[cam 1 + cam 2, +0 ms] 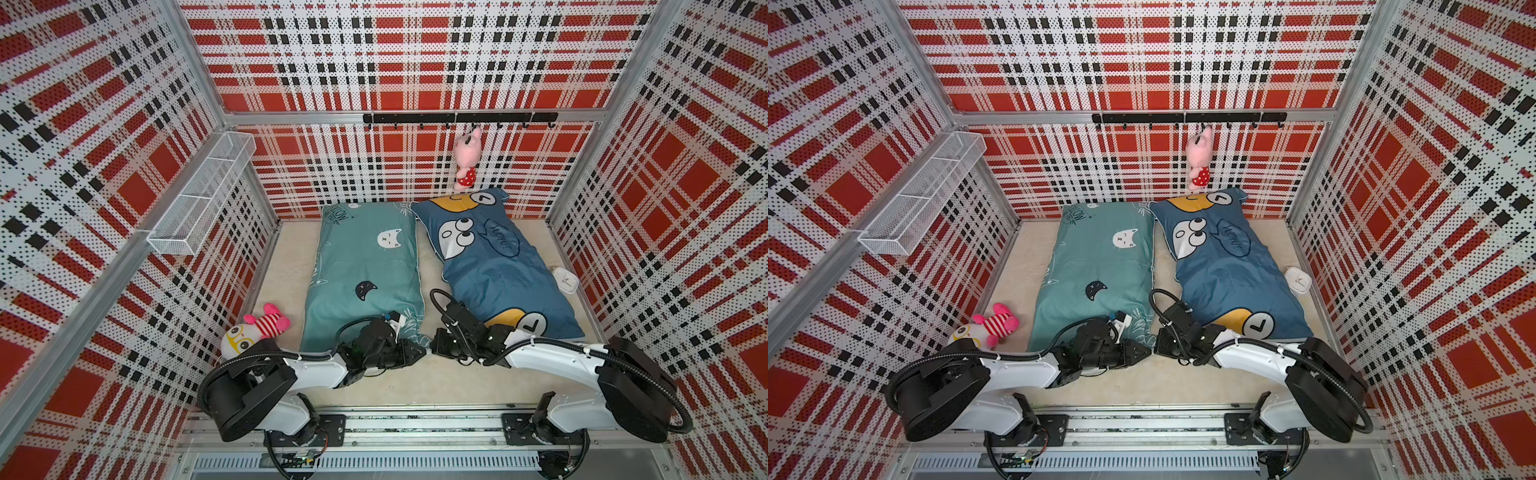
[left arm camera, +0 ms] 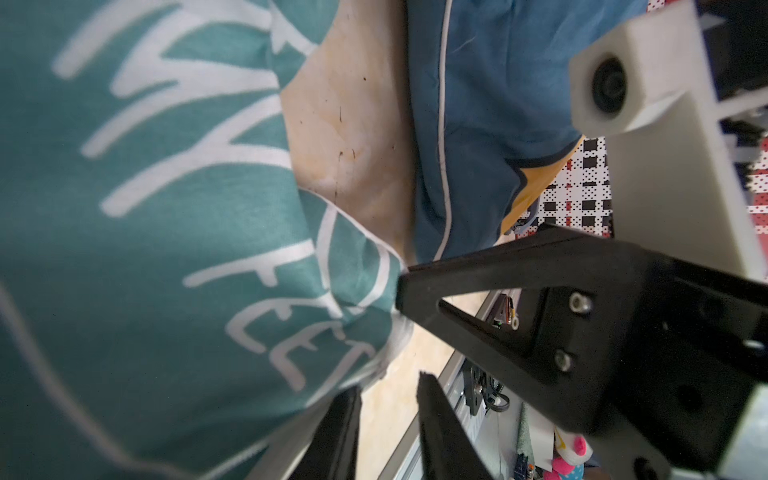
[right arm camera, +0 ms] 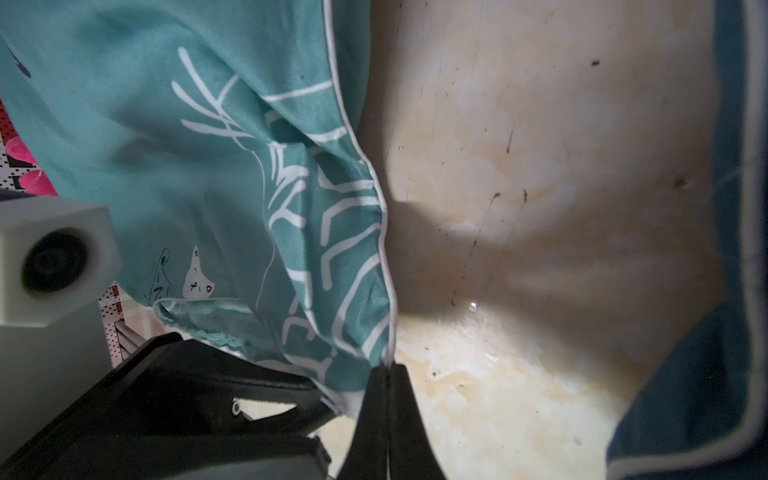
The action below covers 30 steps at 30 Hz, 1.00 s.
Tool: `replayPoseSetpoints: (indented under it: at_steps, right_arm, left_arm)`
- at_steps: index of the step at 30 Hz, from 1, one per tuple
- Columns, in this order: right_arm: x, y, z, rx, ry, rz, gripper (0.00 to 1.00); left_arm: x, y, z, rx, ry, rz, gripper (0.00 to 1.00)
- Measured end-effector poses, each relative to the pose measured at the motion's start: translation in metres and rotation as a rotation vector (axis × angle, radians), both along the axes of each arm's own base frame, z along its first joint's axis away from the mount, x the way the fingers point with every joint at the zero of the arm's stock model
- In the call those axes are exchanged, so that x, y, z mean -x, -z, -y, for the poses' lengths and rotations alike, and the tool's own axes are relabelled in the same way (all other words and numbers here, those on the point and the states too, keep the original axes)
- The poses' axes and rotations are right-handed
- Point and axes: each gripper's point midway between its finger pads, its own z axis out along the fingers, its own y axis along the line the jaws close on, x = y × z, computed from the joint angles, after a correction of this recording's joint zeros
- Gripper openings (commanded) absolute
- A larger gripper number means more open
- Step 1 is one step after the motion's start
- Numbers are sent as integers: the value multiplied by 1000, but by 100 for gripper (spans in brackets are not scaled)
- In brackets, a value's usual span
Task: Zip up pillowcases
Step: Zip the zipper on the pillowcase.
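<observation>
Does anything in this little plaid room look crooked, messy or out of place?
Mostly small things. The blue cartoon-face pillowcase lies askew beside the straighter teal cat-print pillowcase. A striped pink plush toy lies tipped over on the scuffed, stained beige floor.

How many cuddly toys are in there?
2. A pink plush hangs from the hook rail on the back wall; a striped plush lies beside the teal pillowcase. Arms might hide more.

Even overhead light filled both top views, whose edges bowed like a fisheye. The wrist views were dimmer; a white camera housing [image 2: 631, 75] was blurred, and soft shadows lay on the floor [image 3: 519, 187].
</observation>
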Motion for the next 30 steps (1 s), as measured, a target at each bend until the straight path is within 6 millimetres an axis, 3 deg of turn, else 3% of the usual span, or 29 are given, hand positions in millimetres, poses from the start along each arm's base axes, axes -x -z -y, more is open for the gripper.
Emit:
replayPoseSetpoints:
  at_steps: [30]
  right_arm:
    - [1,1,-1,-8,0,-1,0]
  left_arm:
    - [-3,-1,4,-2,7,12,22]
